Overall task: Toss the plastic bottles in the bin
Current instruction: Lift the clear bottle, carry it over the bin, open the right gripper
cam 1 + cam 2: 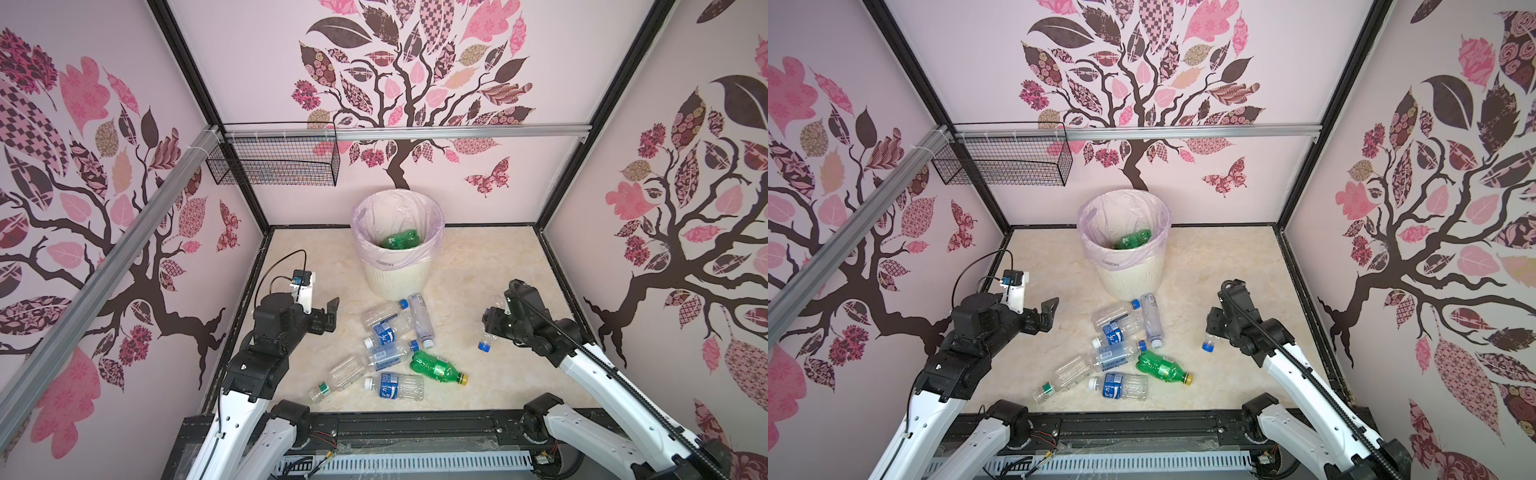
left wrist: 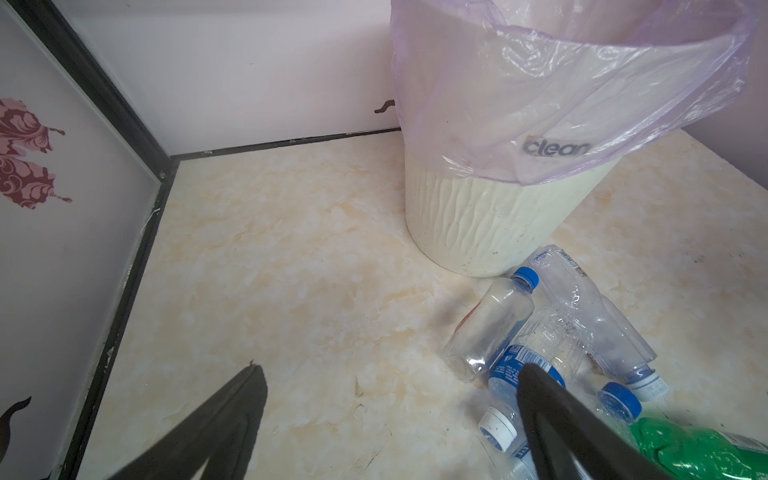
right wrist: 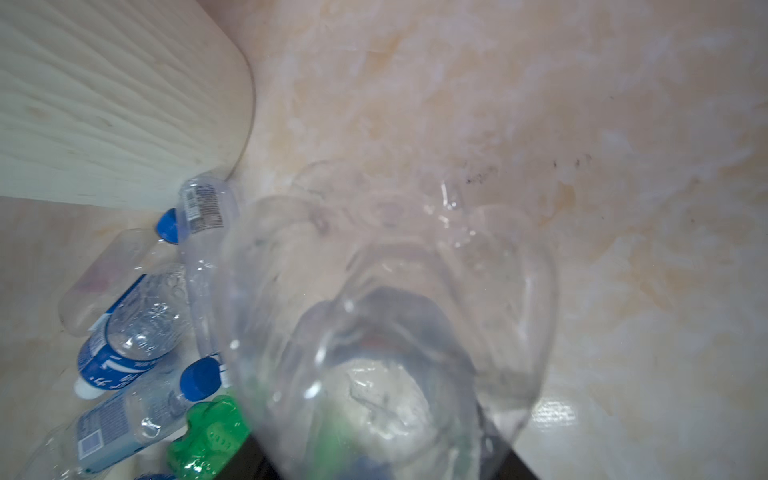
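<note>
Left fingers (image 2: 232, 415) are spread wide apart with nothing held, beside the loose bottles (image 1: 390, 354). A clear blue-capped bottle (image 3: 395, 270) is clamped between the right fingers (image 3: 524, 471), cap tilted downward. The bin (image 1: 395, 282) is set at the rear centre of the bench (image 1: 478, 266). One green bottle (image 1: 400, 240) is seen inside it. Seven bottles are left lying in front of it.

Both top views are looking steeply down from above, covering the whole worktop (image 1: 478, 257) and bin (image 1: 397, 282). The left wrist camera is facing the bin from low down; the right is peering through a clear bottle (image 3: 395, 291) close up. Both are catching the lying bottles (image 2: 490, 324).
</note>
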`<control>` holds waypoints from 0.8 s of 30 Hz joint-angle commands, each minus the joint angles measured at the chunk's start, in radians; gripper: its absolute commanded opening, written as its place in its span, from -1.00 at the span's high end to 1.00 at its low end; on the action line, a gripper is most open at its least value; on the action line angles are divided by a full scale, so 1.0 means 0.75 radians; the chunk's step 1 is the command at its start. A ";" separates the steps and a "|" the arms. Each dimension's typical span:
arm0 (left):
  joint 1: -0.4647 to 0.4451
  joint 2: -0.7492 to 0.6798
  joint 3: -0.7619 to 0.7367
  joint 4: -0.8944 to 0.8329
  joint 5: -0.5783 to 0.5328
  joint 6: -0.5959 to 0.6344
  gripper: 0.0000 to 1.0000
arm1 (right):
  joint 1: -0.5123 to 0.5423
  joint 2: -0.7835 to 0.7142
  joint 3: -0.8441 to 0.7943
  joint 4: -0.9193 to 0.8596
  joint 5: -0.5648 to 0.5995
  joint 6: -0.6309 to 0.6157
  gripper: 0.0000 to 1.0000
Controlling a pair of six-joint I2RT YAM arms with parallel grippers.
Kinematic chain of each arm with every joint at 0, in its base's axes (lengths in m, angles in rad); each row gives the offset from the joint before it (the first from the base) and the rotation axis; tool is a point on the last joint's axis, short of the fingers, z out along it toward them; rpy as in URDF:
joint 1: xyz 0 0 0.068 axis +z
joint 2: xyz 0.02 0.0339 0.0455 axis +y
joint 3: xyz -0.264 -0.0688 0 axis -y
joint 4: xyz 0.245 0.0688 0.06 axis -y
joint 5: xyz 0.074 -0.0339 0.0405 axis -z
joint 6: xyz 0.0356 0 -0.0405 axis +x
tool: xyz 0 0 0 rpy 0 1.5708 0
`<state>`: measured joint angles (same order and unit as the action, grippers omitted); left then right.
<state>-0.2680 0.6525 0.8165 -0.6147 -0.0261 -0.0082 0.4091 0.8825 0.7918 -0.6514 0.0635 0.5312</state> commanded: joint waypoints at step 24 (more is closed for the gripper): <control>0.004 -0.121 -0.088 0.044 -0.026 -0.122 -0.95 | 0.001 -0.321 0.227 0.312 -0.193 -0.548 0.16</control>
<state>-0.2680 0.5720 0.7757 -0.5865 -0.0277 -0.0887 0.4091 0.6712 0.9543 -0.4423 -0.1432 0.1589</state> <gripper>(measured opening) 0.977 0.460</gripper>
